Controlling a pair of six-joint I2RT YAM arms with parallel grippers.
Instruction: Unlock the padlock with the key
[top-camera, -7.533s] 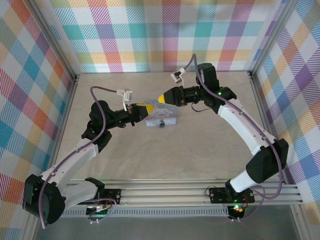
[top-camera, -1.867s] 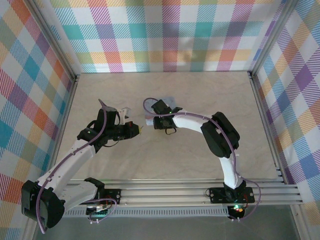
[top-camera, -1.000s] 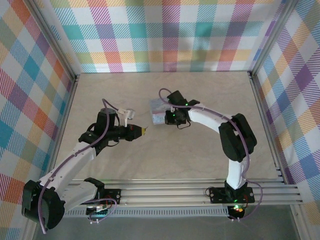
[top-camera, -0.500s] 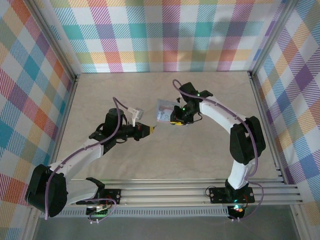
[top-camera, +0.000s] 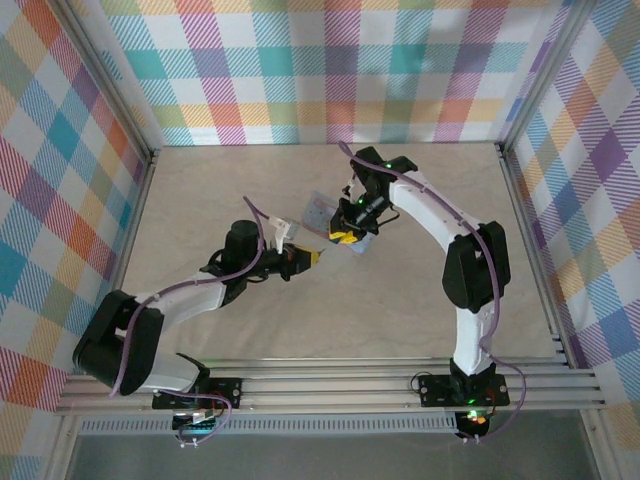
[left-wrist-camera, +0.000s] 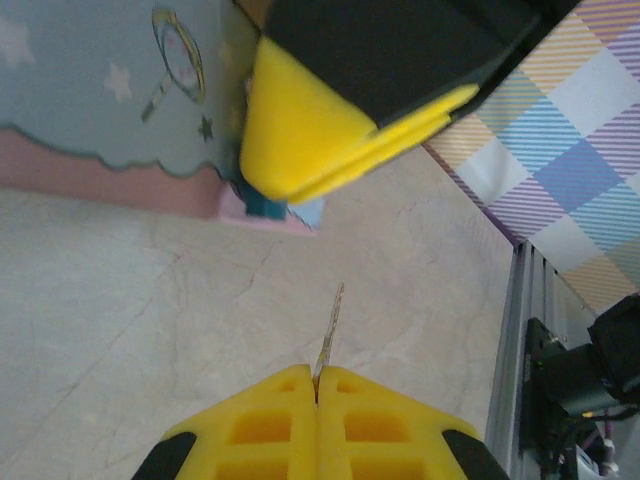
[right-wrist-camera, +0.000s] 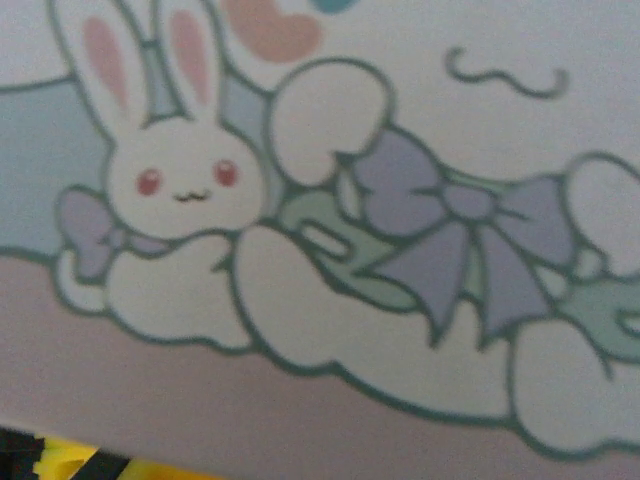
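Where the key is held: a thin key (left-wrist-camera: 329, 325) is clamped between the yellow pads (left-wrist-camera: 255, 425) of the left jaws, which are pressed fully together. Its blade is seen sticking straight out ahead of them, well above the counter (left-wrist-camera: 140, 310).
Left jaws: closed tight on the key, held high over the middle of the counter and pointed towards the tin box (left-wrist-camera: 100, 90).
Padlock: the padlock (left-wrist-camera: 263, 206) is seen as a small dark teal piece at the lower corner of the tin box, against its pink base and directly under the yellow fingertip (left-wrist-camera: 300, 140) of the right jaws. Most of it is hidden.
Padlock relative to the left jaws: ahead of the key's tip and a little to its left. A strip of bare counter lies between tip and lock, so the two are apart.
Right jaws: set against the same corner of the tin box. How far they stand apart, and whether anything is pinched between them, cannot be told.
Tin box: pastel blue with a scalloped pink band. From overhead it is found between the two arms, touching the right jaws. A rabbit and a lavender bow are shown on it in the right wrist view.
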